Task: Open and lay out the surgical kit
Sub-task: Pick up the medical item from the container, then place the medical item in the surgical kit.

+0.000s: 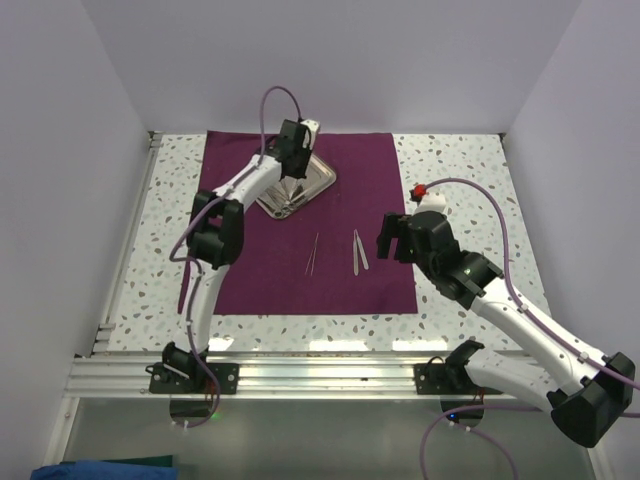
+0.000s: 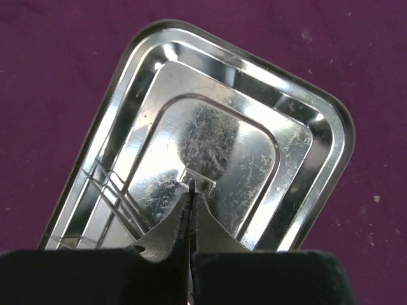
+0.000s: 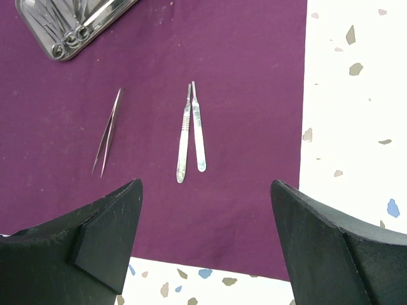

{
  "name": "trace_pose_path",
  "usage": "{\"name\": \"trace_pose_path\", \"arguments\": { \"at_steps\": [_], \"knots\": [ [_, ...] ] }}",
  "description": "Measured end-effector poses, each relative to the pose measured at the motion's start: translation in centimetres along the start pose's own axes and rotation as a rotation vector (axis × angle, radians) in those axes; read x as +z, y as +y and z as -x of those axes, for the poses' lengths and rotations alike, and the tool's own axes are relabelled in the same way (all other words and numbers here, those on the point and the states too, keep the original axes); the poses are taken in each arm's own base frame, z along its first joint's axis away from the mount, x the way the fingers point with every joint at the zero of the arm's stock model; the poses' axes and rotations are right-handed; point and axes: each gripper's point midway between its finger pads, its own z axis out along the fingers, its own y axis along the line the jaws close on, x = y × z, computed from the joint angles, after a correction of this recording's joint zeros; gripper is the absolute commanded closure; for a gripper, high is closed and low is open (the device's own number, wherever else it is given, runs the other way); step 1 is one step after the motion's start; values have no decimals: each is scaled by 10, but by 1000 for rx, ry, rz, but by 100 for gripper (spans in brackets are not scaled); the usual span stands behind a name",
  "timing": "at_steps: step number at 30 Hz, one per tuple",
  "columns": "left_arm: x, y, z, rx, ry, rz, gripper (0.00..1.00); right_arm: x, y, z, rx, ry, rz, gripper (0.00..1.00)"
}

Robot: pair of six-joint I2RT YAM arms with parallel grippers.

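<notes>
In the left wrist view, the left hand (image 2: 191, 194) is sitting closest to the lens with its dark fingers (image 2: 170, 229) pressed tightly together. Whether anything thin is caught between them I cannot tell. Their tips are hanging right over the scratched floor of the steel tray (image 2: 331, 127), which is lying at an angle on the purple cloth (image 2: 57, 70). In the right wrist view, the right hand (image 3: 205, 190) is spreading wide and holding nothing. Beyond the gap between its fingers (image 3: 102, 235), two slim flat instruments (image 3: 191, 130) are lying side by side and almost touching on the cloth (image 3: 254, 76). The tweezers (image 3: 108, 130) are resting to their left, and ring-handled instruments (image 3: 70, 41) are poking from the tray's corner (image 3: 111, 14) at the top. The speckled tabletop (image 3: 356, 127) is showing on the right. From above, the cloth (image 1: 360, 180) is lying flat on the tabletop (image 1: 450, 170). The left hand (image 1: 297, 140) is reaching down over the far end of the tray (image 1: 318, 182). The right hand (image 1: 393, 237) is hovering at the cloth's right edge, just beside the flat pair (image 1: 359, 250) and near the tweezers (image 1: 313, 253).
</notes>
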Motion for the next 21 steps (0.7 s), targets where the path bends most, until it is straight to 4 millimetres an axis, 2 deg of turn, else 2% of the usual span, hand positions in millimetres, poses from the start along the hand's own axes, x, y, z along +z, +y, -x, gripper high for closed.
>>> {"name": "trace_pose_path", "arguments": {
  "at_steps": [3,9,12,14,16,21],
  "knots": [
    [-22,5,18,-26,-43,14,100,0,0,0,0,0,0,14],
    [-86,12,74,-81,-203,25,100,0,0,0,0,0,0,15],
    [-114,13,92,-112,-278,19,100,0,0,0,0,0,0,15],
    [-128,12,98,-139,-312,7,100,0,0,0,0,0,0,15],
    [-136,9,95,-171,-332,-13,100,0,0,0,0,0,0,14],
    [-142,-11,60,-265,-314,-57,100,-4,-2,3,7,-18,-3,14]
  ]
}}
